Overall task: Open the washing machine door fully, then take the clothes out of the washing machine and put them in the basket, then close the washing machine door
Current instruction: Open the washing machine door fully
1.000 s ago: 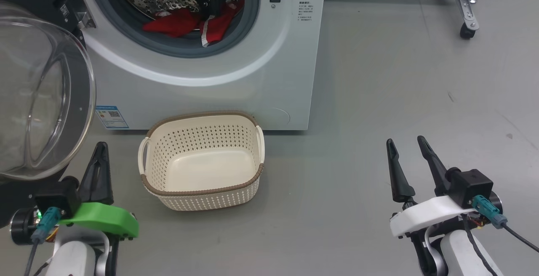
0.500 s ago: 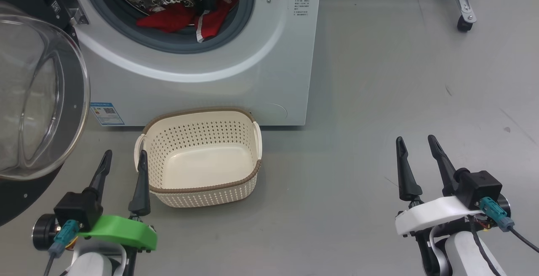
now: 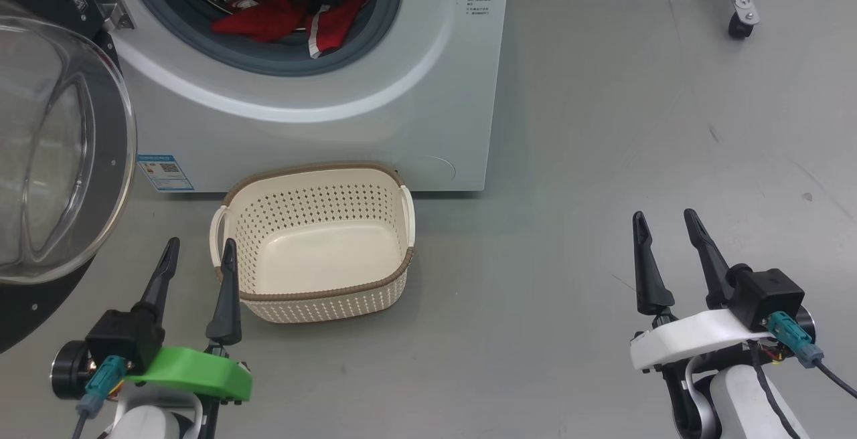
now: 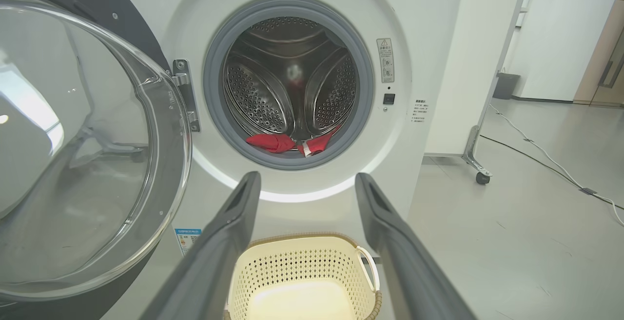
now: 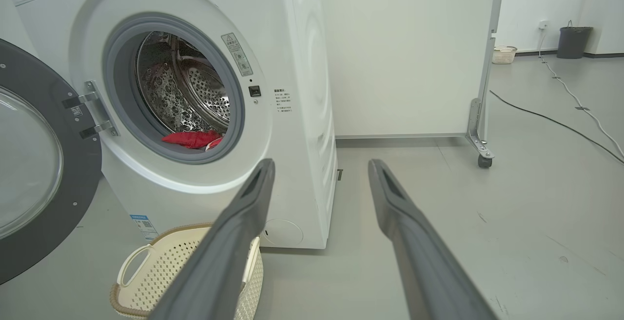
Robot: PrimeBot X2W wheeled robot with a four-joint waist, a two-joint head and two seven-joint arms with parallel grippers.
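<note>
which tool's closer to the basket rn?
Left. The left tool sits right beside the basket, by its left handle; the right tool is well off to its right.

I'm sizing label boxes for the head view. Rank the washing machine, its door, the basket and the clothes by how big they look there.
1. washing machine
2. door and basket, about alike: the door is nearer and cut off by the frame
3. clothes

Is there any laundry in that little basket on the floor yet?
No, the basket shows only its bare cream bottom, while the red clothes lie inside the drum of the washing machine.
</note>
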